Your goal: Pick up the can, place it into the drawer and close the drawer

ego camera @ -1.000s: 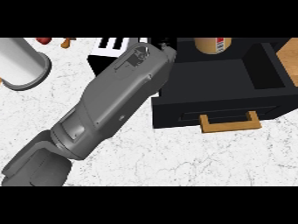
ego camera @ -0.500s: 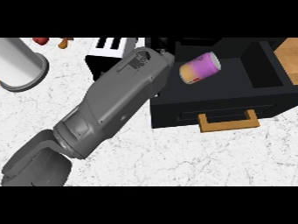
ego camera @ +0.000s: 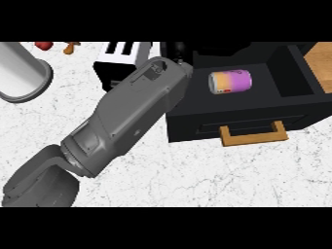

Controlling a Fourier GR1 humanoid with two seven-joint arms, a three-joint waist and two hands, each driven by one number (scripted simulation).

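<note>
Since a moment ago the can [ego camera: 230, 81] has dropped onto its side inside the open drawer [ego camera: 298, 78]. We cannot read its label, nor tell our hand's [ego camera: 177, 50] fingers.

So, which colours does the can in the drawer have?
The can fades from orange to purple, with a pale end. Head view shows it best.

The purple-and-orange can [ego camera: 230, 81] lies on its side inside the open black drawer [ego camera: 298, 82].
</note>
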